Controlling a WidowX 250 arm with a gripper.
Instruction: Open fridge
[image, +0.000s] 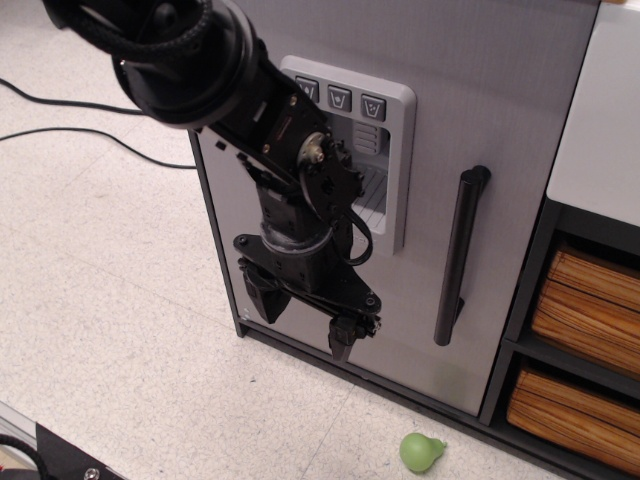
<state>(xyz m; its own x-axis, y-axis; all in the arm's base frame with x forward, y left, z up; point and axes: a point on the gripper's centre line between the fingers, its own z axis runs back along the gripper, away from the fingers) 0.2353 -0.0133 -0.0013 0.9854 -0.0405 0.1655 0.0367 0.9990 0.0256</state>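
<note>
Plainly, no readable writing shows; the panel (358, 150) on the fridge (500, 120) carries three buttons with small icons only. One fridge stands shut on a speckled pale counter (100, 300), one black handle (460, 255) upright near its right edge. The tool (303, 318) hangs before the door, its jaws spread, holding nothing. One green pear (421, 451) lies near the counter's bottom edge, two cables (80, 120) at left, two wood drawers (590, 300) at right.

the fridge (500, 110) door looks like brushed grey metal, matt; its handle (460, 255) is glossy black plastic, the dispenser panel (375, 150) smooth light-grey plastic. the drawers (590, 300) show wood grain. the green pear (421, 451) looks like smooth plastic, the floor (100, 300) speckled and matt
</note>
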